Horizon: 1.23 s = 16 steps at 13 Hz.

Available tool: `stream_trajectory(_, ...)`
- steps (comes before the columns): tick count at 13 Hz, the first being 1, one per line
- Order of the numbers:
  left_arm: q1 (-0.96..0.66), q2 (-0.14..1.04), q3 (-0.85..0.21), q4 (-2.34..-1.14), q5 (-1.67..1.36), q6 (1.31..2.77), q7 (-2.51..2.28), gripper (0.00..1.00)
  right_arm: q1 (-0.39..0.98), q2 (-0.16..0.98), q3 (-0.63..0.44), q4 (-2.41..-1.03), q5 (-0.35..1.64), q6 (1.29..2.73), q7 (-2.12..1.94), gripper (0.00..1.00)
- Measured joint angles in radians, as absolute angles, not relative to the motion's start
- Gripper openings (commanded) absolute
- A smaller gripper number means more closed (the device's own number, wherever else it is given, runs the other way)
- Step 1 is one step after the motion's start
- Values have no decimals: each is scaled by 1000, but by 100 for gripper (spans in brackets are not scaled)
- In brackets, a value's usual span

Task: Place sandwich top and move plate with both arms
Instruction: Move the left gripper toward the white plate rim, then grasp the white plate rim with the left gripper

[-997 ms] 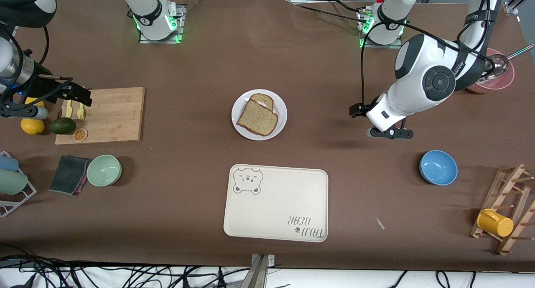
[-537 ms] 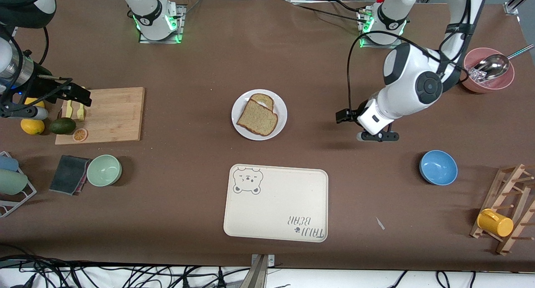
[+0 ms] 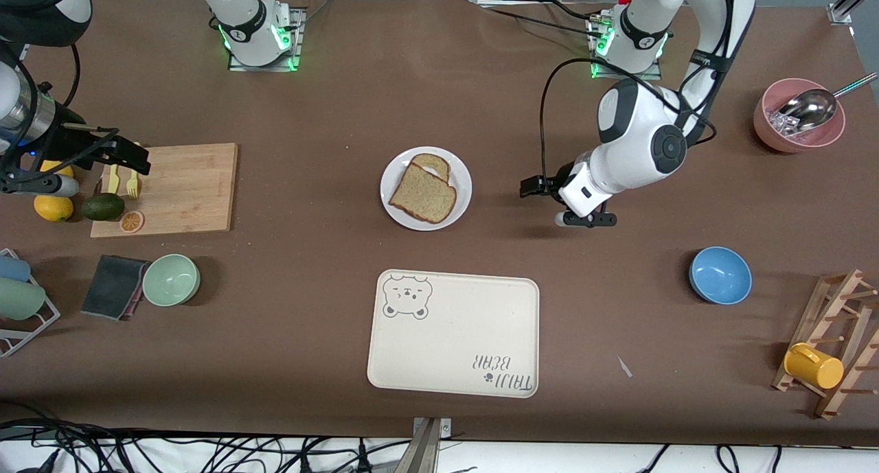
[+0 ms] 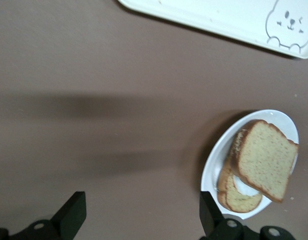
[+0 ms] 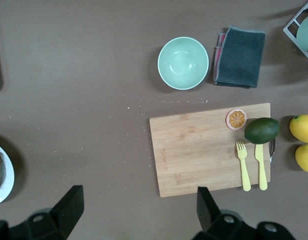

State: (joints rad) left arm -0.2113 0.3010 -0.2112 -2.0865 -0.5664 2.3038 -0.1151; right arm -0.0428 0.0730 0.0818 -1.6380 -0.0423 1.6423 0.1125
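The right gripper (image 3: 123, 158) is hanging over the cutting board (image 3: 185, 188) at the right arm's end of the surface, fingers spread wide and holding nothing; this arm is waiting. At the middle, the sandwich top (image 3: 424, 192) is lying on the plate (image 3: 461, 171), skewed over the egg-topped slice (image 3: 431, 163), with the bear-printed tray (image 3: 453, 332) nearer the front camera. The left gripper (image 3: 539, 188) is hovering above bare surface just beside the plate, toward the left arm's end, fingers wide and empty.

The top slice looks loosely seated, so a careless nudge of the rim could slide it off, and uneven lifting by the two arms could tip the plate.

The left wrist view is showing the egg white between the slices; the right wrist view is showing a fork (image 5: 243, 172) and a knife (image 5: 260, 167) plainly.
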Motion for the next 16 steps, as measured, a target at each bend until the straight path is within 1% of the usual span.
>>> stream_trajectory(7,-253,390,-212,-2106,-985,2327,243,100,-46,73,82,-1638,-42,1642,113,100)
stream_trajectory(9,-268,418,-212,-2108,-1120,2328,371,97,-46,74,82,-1638,-42,1642,113,100)
stream_trajectory(10,-279,431,-212,-2110,-1185,2331,433,93,-46,74,82,-1638,-42,1642,113,100)
stream_trajectory(11,-288,444,-212,-2110,-1238,2333,489,91,-47,75,82,-1638,-42,1642,113,100)
stream_trajectory(12,-294,456,-212,-2111,-1278,2335,535,82,-47,75,82,-1638,-42,1642,113,100)
stream_trajectory(13,-297,468,-212,-2112,-1305,2340,572,79,-47,75,82,-1638,-42,1642,113,100)
stream_trajectory(14,-299,480,-212,-2112,-1323,2352,601,66,-47,75,82,-1638,-42,1642,113,100)
stream_trajectory(15,-305,489,-212,-2112,-1338,2366,623,62,-47,75,82,-1638,-42,1642,113,100)
stream_trajectory(16,-314,498,-212,-2112,-1359,2380,638,53,-47,76,82,-1638,-42,1642,113,100)
